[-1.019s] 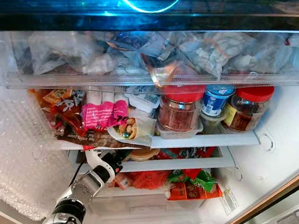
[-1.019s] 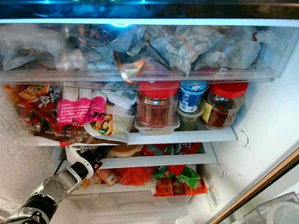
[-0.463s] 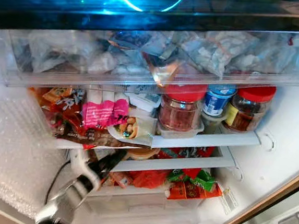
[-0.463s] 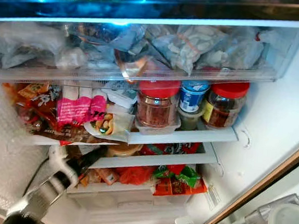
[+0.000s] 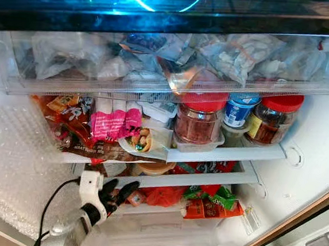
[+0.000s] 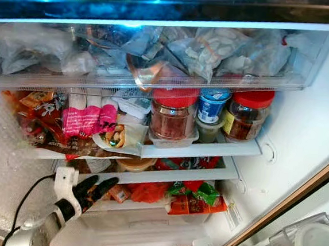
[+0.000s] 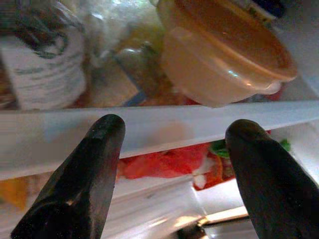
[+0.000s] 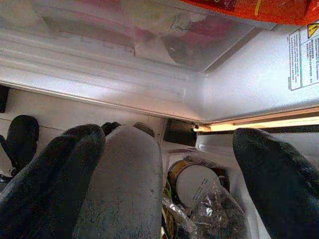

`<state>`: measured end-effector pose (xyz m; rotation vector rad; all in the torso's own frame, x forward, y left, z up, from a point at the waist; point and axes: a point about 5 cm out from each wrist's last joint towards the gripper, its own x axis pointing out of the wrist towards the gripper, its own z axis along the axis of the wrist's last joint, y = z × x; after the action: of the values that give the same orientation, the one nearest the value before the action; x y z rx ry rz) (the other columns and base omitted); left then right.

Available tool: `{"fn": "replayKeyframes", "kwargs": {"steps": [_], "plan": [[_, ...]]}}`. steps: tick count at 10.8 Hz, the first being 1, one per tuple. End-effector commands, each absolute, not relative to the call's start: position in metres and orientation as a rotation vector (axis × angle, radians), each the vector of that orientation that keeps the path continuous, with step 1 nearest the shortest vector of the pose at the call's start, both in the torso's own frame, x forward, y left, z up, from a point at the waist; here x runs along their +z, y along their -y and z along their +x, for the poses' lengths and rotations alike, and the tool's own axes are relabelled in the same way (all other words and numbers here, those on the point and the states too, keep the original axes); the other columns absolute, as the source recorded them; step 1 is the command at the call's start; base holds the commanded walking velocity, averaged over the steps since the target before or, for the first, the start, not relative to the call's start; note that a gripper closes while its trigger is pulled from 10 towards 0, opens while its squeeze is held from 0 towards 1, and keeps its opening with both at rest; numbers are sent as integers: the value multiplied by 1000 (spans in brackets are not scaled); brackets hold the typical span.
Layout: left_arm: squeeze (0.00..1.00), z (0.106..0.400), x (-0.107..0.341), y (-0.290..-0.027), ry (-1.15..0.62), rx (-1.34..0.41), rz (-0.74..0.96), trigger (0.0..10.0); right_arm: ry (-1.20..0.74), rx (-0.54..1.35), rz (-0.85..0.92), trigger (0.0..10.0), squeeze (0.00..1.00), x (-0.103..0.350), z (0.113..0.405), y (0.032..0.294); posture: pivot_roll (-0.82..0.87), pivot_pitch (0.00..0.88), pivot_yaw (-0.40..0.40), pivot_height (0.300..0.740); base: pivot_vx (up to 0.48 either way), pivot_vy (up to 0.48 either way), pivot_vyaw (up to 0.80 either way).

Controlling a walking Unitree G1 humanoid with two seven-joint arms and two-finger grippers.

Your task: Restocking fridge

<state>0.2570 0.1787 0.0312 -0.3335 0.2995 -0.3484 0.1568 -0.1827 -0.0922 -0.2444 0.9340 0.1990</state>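
Note:
The fridge stands open before me, its shelves packed with food. My left gripper [image 5: 116, 190] hangs open and empty just in front of the second shelf's white edge [image 5: 194, 177], on the left side. A tan lidded tub [image 7: 224, 55] sits on that shelf just past the fingers, and it also shows in the left eye view as the tub [image 5: 156, 168]. Red and green snack packets [image 5: 212, 202] lie on the shelf below. My right gripper [image 8: 169, 142] hangs low by the fridge's bottom, open with nothing held.
Three jars with red and blue lids [image 5: 199, 120] stand on the upper shelf beside pink and red packets [image 5: 109, 124]. A clear drawer [image 5: 169, 66] of bagged food sits above. Bubble wrap [image 5: 11, 167] lines the left wall. A door edge [image 5: 294, 220] runs along the right.
My left arm has drawn back down and to the left, out from under the shelf near the tan tub. The food on the shelves has not moved.

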Motion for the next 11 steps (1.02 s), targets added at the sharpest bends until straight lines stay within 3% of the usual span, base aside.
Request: {"fn": "replayKeyframes", "kwargs": {"steps": [1,6,11], "plan": [[0,256,33,-179,-281,-316,-267,10000,-1084,172,-226,10000,0,-107,119,183,-82,54,39,651,0,0,0],[0,258,31,-190,-212,-156,63,10000,-1052,131,-193,10000,0,-106,123,180,-40,57,47,651,0,0,0],[0,253,30,-185,-171,-104,69,10000,-1038,114,-184,10000,0,-105,123,186,-60,92,20,651,0,0,0]]}}
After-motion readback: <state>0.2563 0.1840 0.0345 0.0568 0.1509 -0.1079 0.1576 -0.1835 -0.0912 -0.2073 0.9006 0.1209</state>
